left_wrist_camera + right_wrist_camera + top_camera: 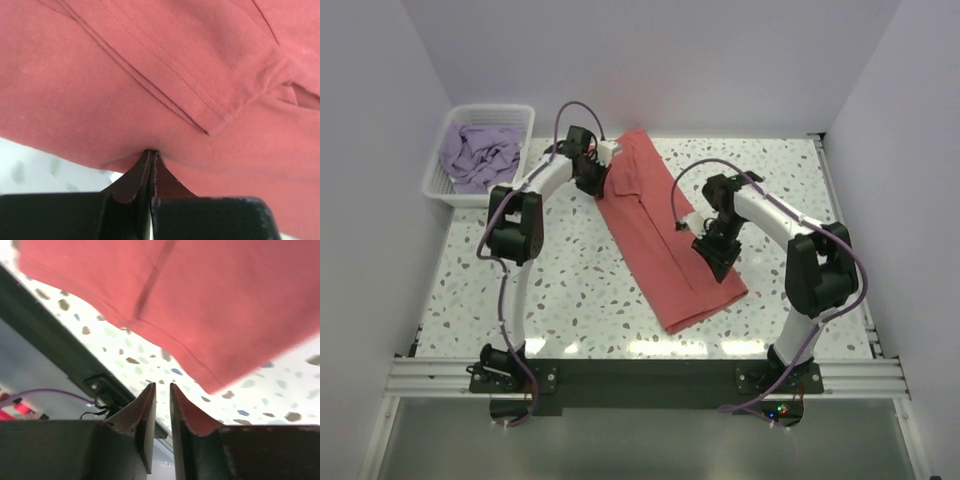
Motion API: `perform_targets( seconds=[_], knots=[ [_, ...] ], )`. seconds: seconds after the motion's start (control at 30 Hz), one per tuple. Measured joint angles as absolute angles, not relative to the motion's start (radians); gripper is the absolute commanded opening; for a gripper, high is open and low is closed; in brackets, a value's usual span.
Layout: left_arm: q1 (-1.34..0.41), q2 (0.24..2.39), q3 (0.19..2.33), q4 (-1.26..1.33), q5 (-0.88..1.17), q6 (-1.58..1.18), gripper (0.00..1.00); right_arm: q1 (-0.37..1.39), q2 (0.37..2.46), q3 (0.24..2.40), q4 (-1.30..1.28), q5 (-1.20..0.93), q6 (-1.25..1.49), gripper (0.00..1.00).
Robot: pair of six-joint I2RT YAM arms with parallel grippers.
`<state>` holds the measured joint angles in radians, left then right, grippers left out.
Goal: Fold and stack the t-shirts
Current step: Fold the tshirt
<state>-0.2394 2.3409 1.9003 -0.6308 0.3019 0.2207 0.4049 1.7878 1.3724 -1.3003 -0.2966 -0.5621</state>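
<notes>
The coral-red t-shirt (660, 250) is lying on the speckled table (550, 270) as a long folded strip, running diagonally from the far middle toward the near right. The left gripper (592, 172) is sitting at the strip's far left edge, and its arm is covering part of that edge from above. The left wrist view is showing its claw clenched on a pinch of the red cloth, the fingertips (135, 177) meeting and the fabric bunching into a small peak at their tips. A hemmed flap with double stitching is crossing that view, but the cloth is filling the frame and running off its sides, so which part of the shirt it belongs to is hard to say. The right gripper (713, 248) is hovering over the strip's right edge close to its near end, hiding the cloth beneath it from above. In the right wrist view its claw is standing released, with a narrow gap showing between the fingers (137, 410) and nothing in it. A red patch is lying against the outer side of one finger, and whether that is cloth touching it cannot be told. A corner of the shirt is showing blurred across the top of that view, cut off by the frame. The pale lavender t-shirt (480, 155) is sitting crumpled in the white lattice basket (438, 188) at the far left, well apart from the red one, its lower folds hidden by the basket wall.
</notes>
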Motion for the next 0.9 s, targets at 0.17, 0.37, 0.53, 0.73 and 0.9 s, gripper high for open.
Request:
perform_targets(
  seconds=[0.17, 0.37, 0.53, 0.73, 0.9],
  knots=[
    [-0.234, 2.498, 2.173, -0.664, 0.279, 0.239, 0.0, 0.323, 1.828, 1.409, -1.265, -0.256, -0.591, 0.0],
    [-0.227, 2.482, 2.135, -0.589, 0.296, 0.263, 0.0, 0.328, 1.903, 1.411, -1.206, -0.251, -0.603, 0.0],
    [-0.222, 2.382, 2.058, -0.557, 0.336, 0.263, 0.0, 0.343, 1.942, 1.406, -1.131, -0.252, -0.602, 0.0],
    [-0.219, 2.189, 1.983, -0.524, 0.371, 0.243, 0.0, 0.372, 1.964, 1.327, -1.047, -0.242, -0.603, 0.0],
    [-0.211, 2.102, 1.919, -0.523, 0.385, 0.218, 0.0, 0.449, 1.94, 1.249, -1.045, -0.221, -0.602, 0.0]
  ],
)
